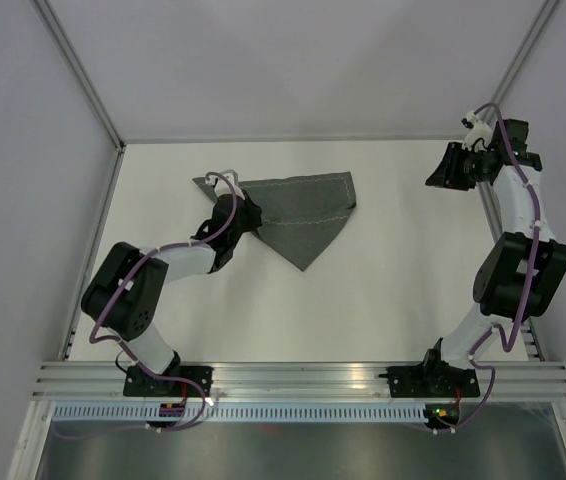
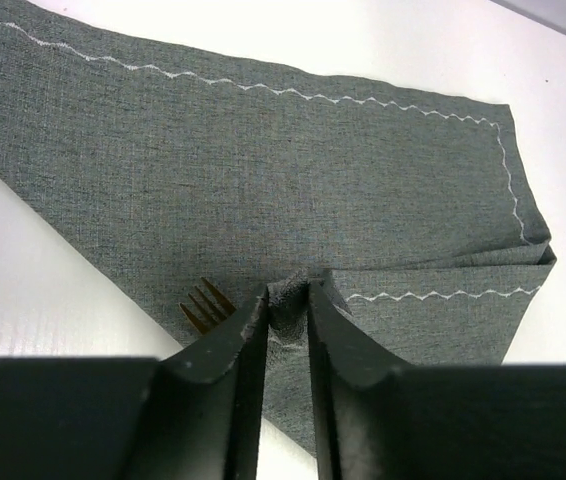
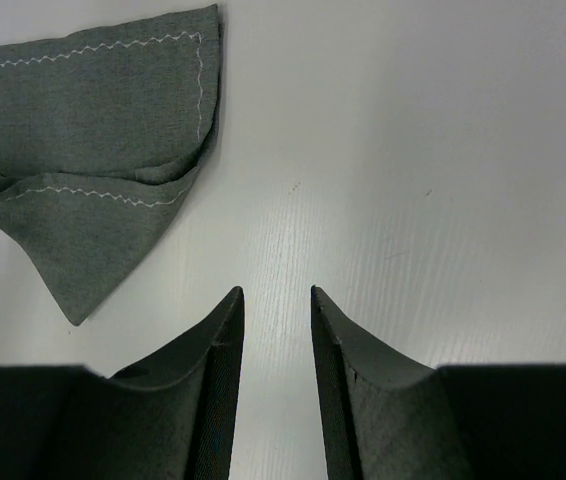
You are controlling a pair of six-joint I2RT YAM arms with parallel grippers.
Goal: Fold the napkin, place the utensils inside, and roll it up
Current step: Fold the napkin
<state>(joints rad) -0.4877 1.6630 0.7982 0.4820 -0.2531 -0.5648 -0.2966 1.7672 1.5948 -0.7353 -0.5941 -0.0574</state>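
Note:
The dark grey napkin (image 1: 308, 213) lies folded into a rough triangle at the table's back left, its point toward the front; it also shows in the left wrist view (image 2: 263, 170) and the right wrist view (image 3: 93, 110). My left gripper (image 1: 250, 216) (image 2: 287, 295) is shut on a pinch of the napkin's cloth at its left side. The fork's gold tines (image 2: 206, 305) stick out from under the cloth beside the left finger; its handle is hidden. My right gripper (image 1: 446, 170) (image 3: 277, 292) is open and empty, raised at the back right, well clear of the napkin.
The white table (image 1: 393, 290) is walled by white panels with metal frame posts (image 1: 83, 75). An aluminium rail (image 1: 303, 380) runs along the near edge where both arm bases are bolted.

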